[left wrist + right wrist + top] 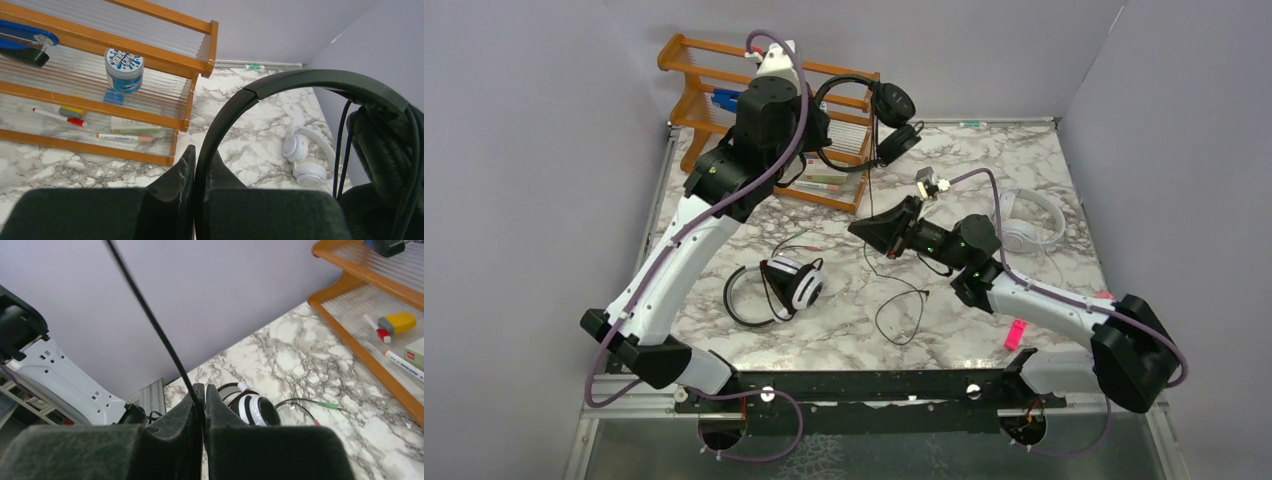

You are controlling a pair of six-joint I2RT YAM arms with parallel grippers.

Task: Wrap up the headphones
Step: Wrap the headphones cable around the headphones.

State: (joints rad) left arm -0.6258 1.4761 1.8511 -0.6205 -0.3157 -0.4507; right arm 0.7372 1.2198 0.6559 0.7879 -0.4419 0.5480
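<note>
My left gripper (821,128) is raised in front of the rack and shut on the headband of the all-black headphones (892,105). In the left wrist view the band (280,85) runs between my left gripper's (202,160) fingers, and the ear pads (385,145) hang at right. My right gripper (864,228) is shut on its black cord (150,320), which runs taut up from my right gripper (205,390). The slack cord loops on the table (902,310). The white headphones with black pads (794,283) lie mid-left and also show in the right wrist view (257,410). The all-white headphones (1029,225) lie at right and show in the left wrist view (305,160).
A wooden rack (714,60) stands at the back left with markers, a tub (123,67) and small items on its shelves. A pink object (1016,332) lies near the right arm's base. Purple walls close the left, back and right sides.
</note>
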